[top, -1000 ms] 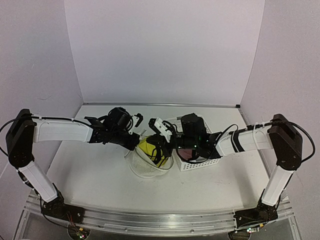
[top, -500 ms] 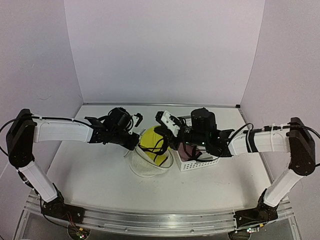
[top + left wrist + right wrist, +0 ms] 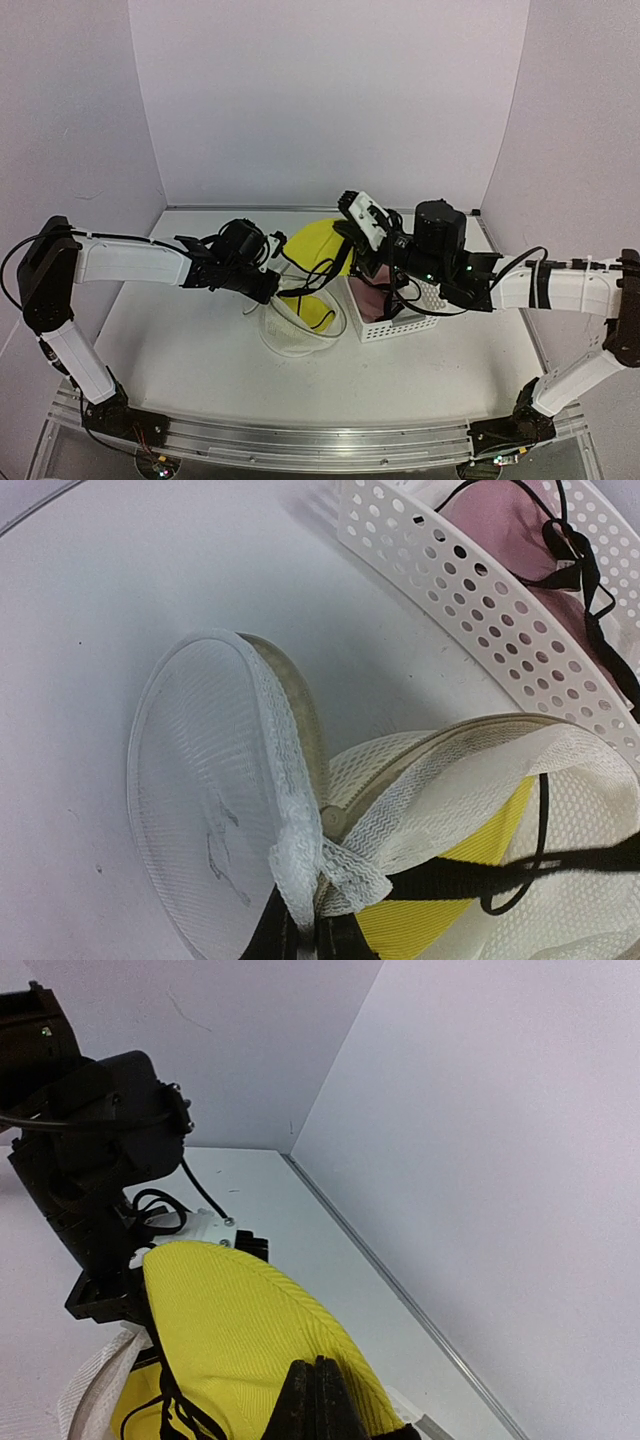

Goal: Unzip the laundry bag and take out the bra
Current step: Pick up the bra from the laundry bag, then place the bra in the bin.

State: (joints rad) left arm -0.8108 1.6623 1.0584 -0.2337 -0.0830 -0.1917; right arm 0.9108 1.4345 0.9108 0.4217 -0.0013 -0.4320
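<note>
Since a second ago the right arm has risen and drawn back toward its own side, and the yellow cup that sat low at the bag's mouth now hangs high above it. The left arm has barely shifted.

On the table (image 3: pixel 180 350), the white plastic basket (image 3: pixel 400 325) stands just right of the laundry bag (image 3: pixel 285 335) and holds a pinkish garment (image 3: pixel 510 530). The bag lies on its side with its round lid (image 3: pixel 200 800) flapped open and its mesh mouth gaping.

The bra (image 3: pixel 318 248) is half out. One cup is in the air above the bag, a second patch of yellow sits inside the mouth, and thin black straps (image 3: pixel 315 283) stretch between them.

The right claw (image 3: pixel 316 1392) is clamped on the edge of the raised cup. The left claw (image 3: pixel 305 935) is pinched shut on the bag's mesh rim, pinning it down.

The bra looks light and soft, and its padded cups should keep their shape when squeezed. A cup edge is probably the surest place to hold, since a strap would stretch and slip. The straps may catch on the zip edge or mesh. The bag seems floppy and nearly weightless, so it would likely ride up with the bra unless its rim is held.
</note>
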